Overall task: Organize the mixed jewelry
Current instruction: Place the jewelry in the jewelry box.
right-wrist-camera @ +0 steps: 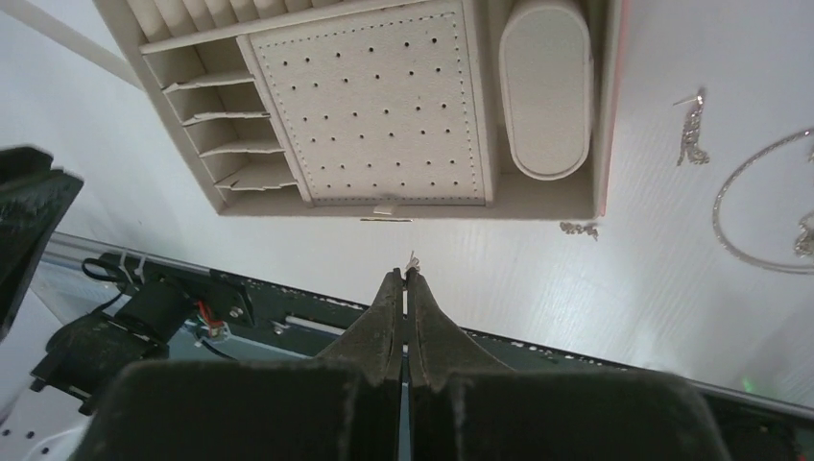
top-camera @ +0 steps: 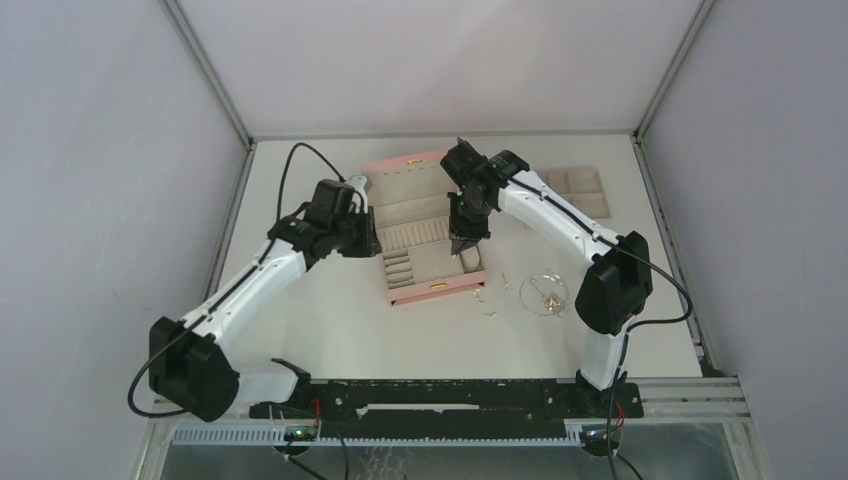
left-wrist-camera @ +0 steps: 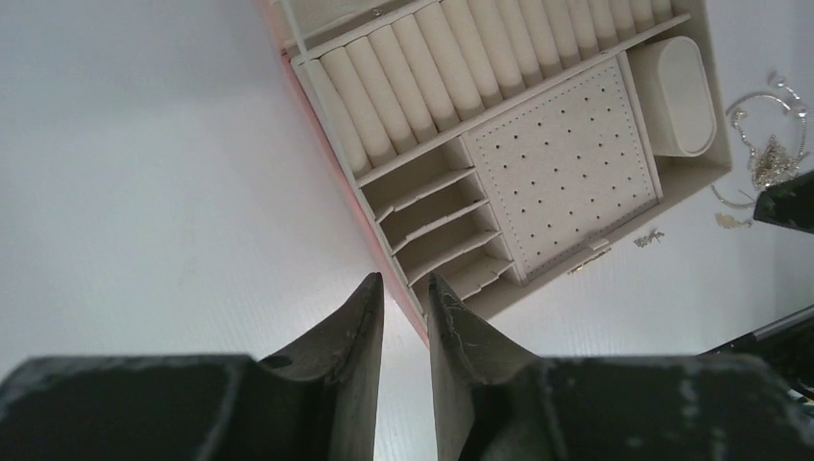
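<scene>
The left gripper [left-wrist-camera: 405, 280] hangs over the left half of the table, beside the left wall of the open pink box [top-camera: 436, 289]. Its jaws stand a narrow gap apart with nothing between them. In its wrist view the tips frame the box's front left corner. None of the jewelry is near it; every loose piece lies well off to its right, past the box.

The box sits about mid-table with its lid [top-camera: 405, 162] back toward the far edge. Its beige lining shows ring rolls, slots and a perforated panel.

The right gripper [right-wrist-camera: 405, 279] hovers at the box's front right part. In its wrist view the tips show against bare table just in front of the box's front wall. The fingers are pressed together, and a tiny silver bit [right-wrist-camera: 412, 258] sticks out right at their tips, seemingly pinched there.

The remaining pieces lie on the table to the right of that gripper. A small bit [right-wrist-camera: 579, 229] is just beside the box's front right corner, and a dangling earring [right-wrist-camera: 692, 130] lies a little farther right. Beyond it the thin chain necklace [top-camera: 548, 297] lies looped near the right arm's elbow, apart from the box.

A flat beige tray [top-camera: 583, 190] lies toward the far right corner of the table.
</scene>
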Robot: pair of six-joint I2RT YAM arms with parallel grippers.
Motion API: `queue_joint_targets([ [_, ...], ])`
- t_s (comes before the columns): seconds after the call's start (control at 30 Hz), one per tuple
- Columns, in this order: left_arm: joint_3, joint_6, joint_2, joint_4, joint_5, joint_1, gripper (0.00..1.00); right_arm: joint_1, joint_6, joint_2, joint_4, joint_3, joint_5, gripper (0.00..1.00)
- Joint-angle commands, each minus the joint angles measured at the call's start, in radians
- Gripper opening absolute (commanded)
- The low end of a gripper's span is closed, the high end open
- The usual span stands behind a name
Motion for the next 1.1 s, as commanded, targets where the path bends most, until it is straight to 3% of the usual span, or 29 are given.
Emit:
queue_joint_targets([
  [0.0,-0.043,0.027,-0.121,0.062,-0.030,-0.005,0.28,0.009,0.130,-0.009,0.027,0.008,-0.008,0.00],
  [0.4,-0.066,-0.001,-0.174,0.045,-0.026,-0.005,0.28,0.001,0.445,0.095,-0.082,0.098,0.002,0.00],
  [0.7,-0.088,0.019,-0.206,0.006,-0.024,-0.005,0.28,-0.025,0.665,0.081,-0.003,0.021,-0.019,0.00],
  [1.07,-0.117,0.017,-0.232,0.006,-0.020,-0.006,0.28,-0.076,0.770,0.074,0.076,-0.027,-0.098,0.00],
])
